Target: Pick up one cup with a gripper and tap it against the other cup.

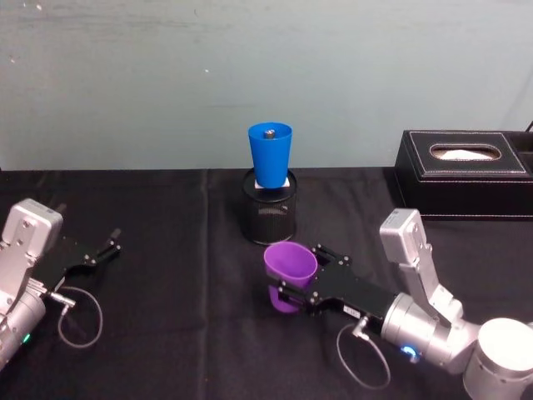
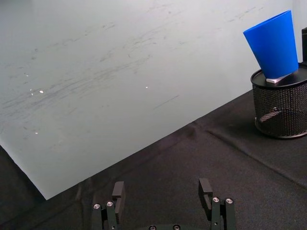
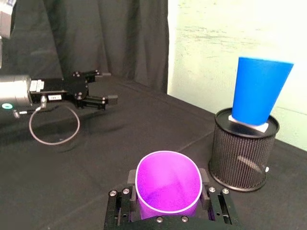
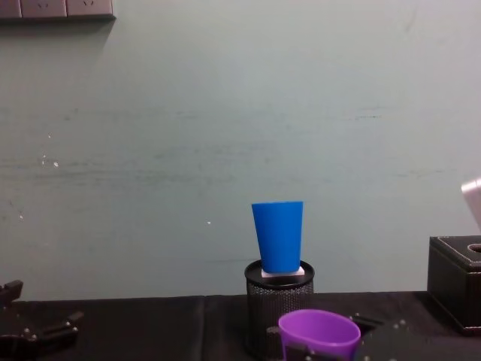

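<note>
Gripping purple cup, seemingly, right end effector: wrist view clearest.

a scuffed pale green wall rises behind the black tablecloth.

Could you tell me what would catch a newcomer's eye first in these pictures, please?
The blue cup stands out first, upright on a white block atop the black mesh pen holder in the middle of the scene. Just in front of it, the right tool is shut on the purple cup, mouth up. The left tool hovers open over the black cloth at the far left.
</note>
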Available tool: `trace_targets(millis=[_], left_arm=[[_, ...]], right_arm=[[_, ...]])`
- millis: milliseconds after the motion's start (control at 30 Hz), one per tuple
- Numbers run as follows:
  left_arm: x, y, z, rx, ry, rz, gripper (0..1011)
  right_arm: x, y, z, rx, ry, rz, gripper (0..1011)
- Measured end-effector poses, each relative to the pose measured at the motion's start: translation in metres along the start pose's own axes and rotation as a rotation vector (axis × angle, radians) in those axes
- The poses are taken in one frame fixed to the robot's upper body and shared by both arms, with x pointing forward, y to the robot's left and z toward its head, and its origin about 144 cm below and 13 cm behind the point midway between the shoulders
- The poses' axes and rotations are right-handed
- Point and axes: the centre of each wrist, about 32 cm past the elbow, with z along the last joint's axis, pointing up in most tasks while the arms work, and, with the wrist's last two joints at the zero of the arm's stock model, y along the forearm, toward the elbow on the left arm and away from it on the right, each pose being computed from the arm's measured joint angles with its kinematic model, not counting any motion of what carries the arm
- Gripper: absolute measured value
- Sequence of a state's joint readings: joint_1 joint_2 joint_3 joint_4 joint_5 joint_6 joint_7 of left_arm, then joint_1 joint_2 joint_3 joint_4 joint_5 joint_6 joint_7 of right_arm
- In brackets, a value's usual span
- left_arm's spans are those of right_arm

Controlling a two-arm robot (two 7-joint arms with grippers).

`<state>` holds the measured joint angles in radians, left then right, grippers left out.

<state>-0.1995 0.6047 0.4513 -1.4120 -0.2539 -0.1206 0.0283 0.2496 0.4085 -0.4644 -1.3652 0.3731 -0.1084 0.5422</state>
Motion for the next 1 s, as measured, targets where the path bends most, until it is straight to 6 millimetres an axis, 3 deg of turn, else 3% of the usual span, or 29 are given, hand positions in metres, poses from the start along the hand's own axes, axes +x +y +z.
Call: trace_targets(millis=[633, 1000], left_arm=[[0.000, 0.000, 0.000, 0.000, 0.000, 0.000, 1000], [0.000, 0.000, 0.000, 0.000, 0.000, 0.000, 1000]], right_arm=[[0.021, 0.002, 0.074, -0.019, -0.010, 0.010, 726], [0.024, 0.004, 0.091, -0.018, -0.020, 0.013, 726]])
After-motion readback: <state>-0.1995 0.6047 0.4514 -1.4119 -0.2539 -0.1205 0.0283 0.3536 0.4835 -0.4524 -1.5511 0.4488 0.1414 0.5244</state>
